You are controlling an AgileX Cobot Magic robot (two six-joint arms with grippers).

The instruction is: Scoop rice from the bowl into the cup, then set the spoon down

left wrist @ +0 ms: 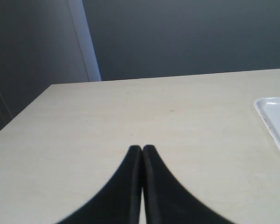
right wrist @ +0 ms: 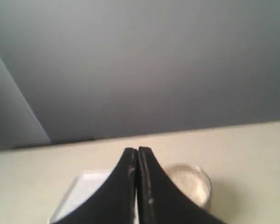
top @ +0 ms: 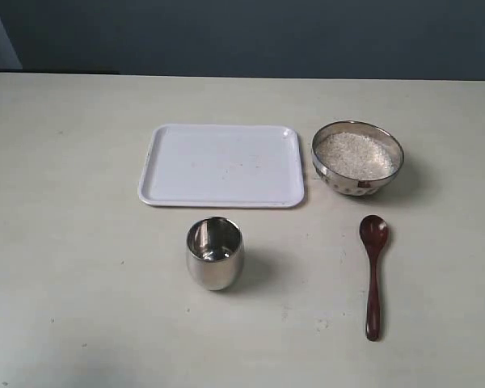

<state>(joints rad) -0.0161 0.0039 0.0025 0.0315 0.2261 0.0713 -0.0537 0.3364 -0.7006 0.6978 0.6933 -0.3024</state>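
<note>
The steel bowl (top: 357, 158) sits at the right of the table with a pale heap of rice (top: 355, 154) in it. In front of it lies the dark wooden spoon (top: 373, 275), head toward the bowl, handle toward the near edge. The steel cup (top: 214, 252) stands upright left of the spoon. Neither arm shows in the exterior view. My left gripper (left wrist: 142, 148) is shut and empty over bare table. My right gripper (right wrist: 137, 149) is shut and empty, with the bowl (right wrist: 193, 182) blurred beyond its fingers.
A white rectangular tray (top: 221, 165) lies flat behind the cup and left of the bowl; its corner (left wrist: 274, 116) shows in the left wrist view and part of the tray (right wrist: 84, 189) in the right wrist view. A dark wall stands behind the table's far edge.
</note>
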